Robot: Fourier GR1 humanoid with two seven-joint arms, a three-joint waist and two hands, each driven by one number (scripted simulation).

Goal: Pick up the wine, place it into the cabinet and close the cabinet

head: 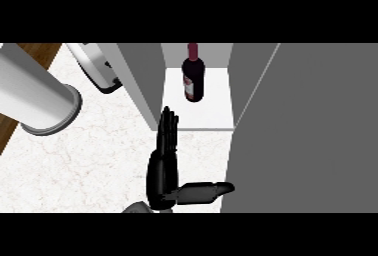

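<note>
Marble desk (pixel 88 160): wine (pixel 193 75) stands inside the cabinet (pixel 199 115). Our hand (pixel 166 150), probably the left, fingers straight together, should sweep the door (pixel 310 125) shut steadily.

Dark red wine bottle (pixel 193 75), white-shelved grey cabinet (pixel 295 125), marbled white counter (pixel 88 165), black hand (pixel 164 170)

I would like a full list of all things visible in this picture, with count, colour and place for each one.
wine bottle: one, dark red, upright inside the open cabinet
cabinet: one, white shelf with grey walls, top centre
cabinet door: one, grey, right side
cylinder: one, white, left on the counter
appliance: one, white and dark, top left
counter: one, pale marble, lower left
hand: one, black, fingers straight, below the cabinet; which hand it is cannot be told
</note>
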